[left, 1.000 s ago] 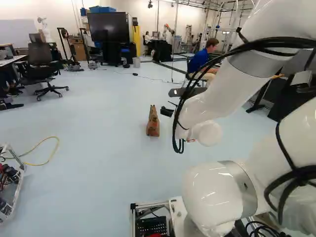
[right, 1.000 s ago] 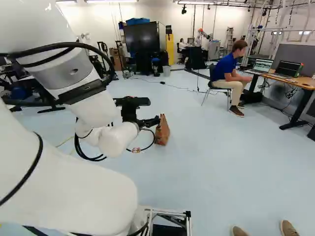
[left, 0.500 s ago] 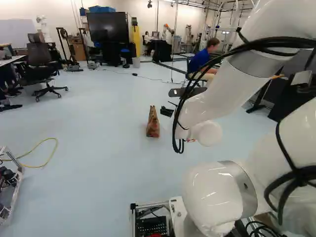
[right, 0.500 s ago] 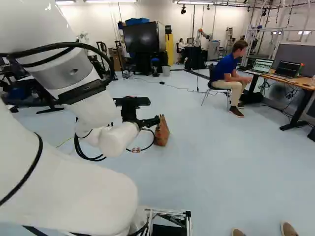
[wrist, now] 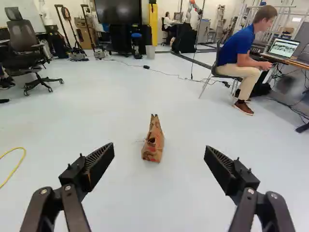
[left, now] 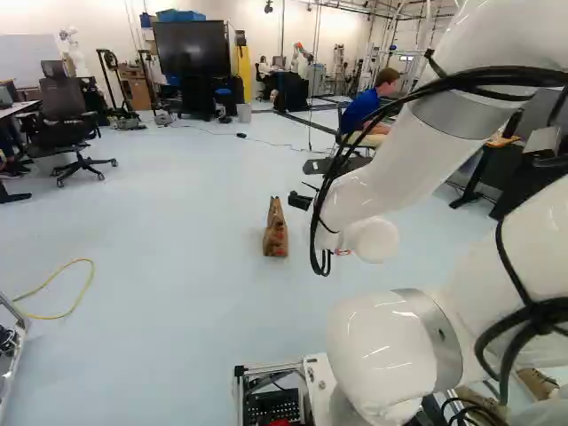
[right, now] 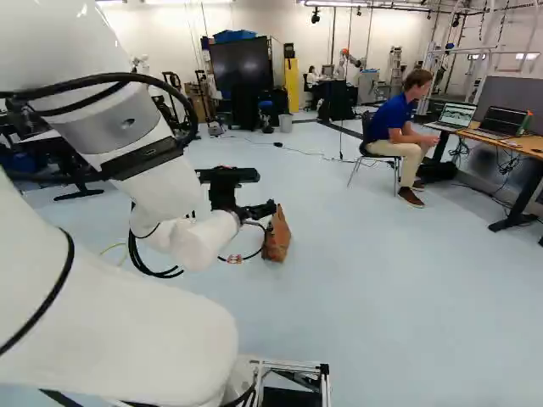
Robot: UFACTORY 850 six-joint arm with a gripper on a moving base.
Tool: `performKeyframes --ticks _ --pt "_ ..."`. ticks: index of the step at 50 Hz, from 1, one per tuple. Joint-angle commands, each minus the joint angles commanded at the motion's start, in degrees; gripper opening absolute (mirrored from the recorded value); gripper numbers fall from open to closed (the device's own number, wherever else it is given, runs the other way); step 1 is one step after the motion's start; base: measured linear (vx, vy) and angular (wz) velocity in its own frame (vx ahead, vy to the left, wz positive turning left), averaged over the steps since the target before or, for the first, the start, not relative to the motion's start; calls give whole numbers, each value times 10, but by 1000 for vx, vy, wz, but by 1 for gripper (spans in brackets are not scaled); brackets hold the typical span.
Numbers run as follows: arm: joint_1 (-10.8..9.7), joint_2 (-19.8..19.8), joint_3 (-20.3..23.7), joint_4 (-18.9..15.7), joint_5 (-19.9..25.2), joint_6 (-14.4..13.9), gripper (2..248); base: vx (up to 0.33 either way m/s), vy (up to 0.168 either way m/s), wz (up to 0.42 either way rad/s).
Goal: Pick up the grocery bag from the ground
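Observation:
In the right base view my gripper (right: 261,210) reaches out over the floor, its tip near the top of the brown paper grocery bag (right: 277,236). The left base view has the gripper (left: 300,201) to the right of the bag (left: 276,232), which stands upright on the floor. Seen from the wrist, the gripper (wrist: 159,157) is wide open with nothing in its grasp. The bag (wrist: 153,141) stands on the floor some way ahead, in line with the gap between the fingers.
A person sits on a chair (wrist: 216,77) ahead at the right, beside a desk (right: 517,140) with laptops. A yellow cable (left: 75,302) lies on the floor at left. An office chair (left: 67,124), a large screen (left: 192,49) and another robot (right: 346,58) stand farther back.
The base has moved forward: the bag and yellow cable appear nearer in the base views. The arm has kept its pose against its lowest joint, and the gripper has stayed open.

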Motion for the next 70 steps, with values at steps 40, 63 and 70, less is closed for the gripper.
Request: performKeyframes --ticks 40,63,70 --pt "0 0 0 0 0 0 247 227 -1 -14" --pt "0 0 0 0 0 0 247 255 -3 -18" --pt "0 0 0 0 0 0 247 251 -3 -18"
